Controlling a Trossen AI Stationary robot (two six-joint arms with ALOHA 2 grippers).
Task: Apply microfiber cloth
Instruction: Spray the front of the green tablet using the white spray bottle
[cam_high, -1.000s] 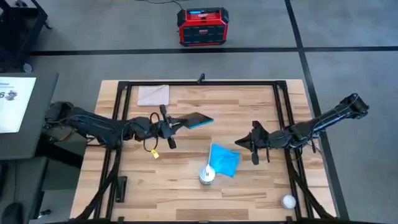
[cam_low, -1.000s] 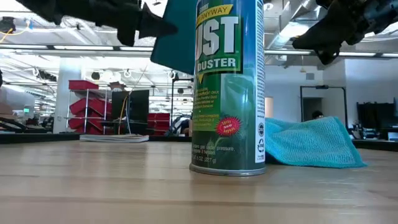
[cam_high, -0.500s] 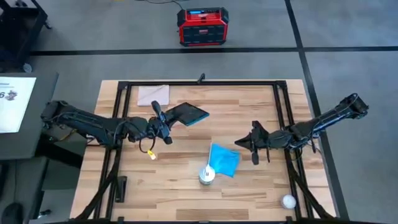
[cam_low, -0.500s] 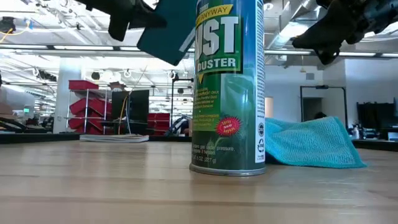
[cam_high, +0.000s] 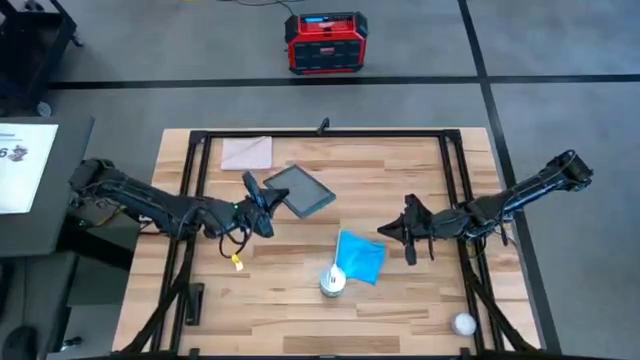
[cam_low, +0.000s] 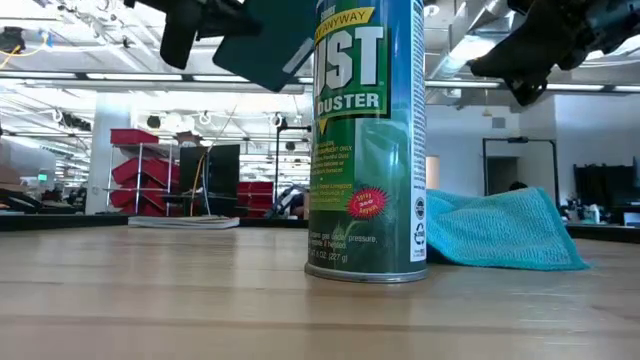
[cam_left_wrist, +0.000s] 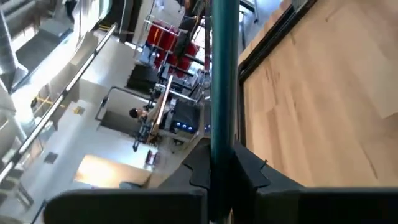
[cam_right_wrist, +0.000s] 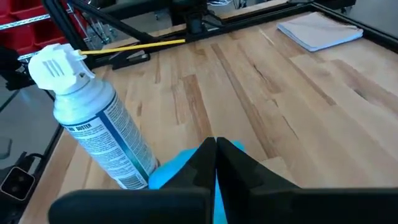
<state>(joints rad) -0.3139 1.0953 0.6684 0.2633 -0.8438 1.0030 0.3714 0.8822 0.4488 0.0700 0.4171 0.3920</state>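
Left arm presents the device; cloth not yet picked up.

The left gripper (cam_high: 268, 197) is clamped on one edge of the dark teal tablet (cam_high: 299, 190), holding it up off the table (cam_high: 400, 165). The right gripper (cam_high: 390, 229) hangs with its fingers pressed together, gripping nothing; the microfiber cloth (cam_high: 361, 256) lies crumpled just ahead of and below those jaws, touching the duster can (cam_high: 333, 281). Next, I judge, the right jaws must part, drop and pinch the cloth.
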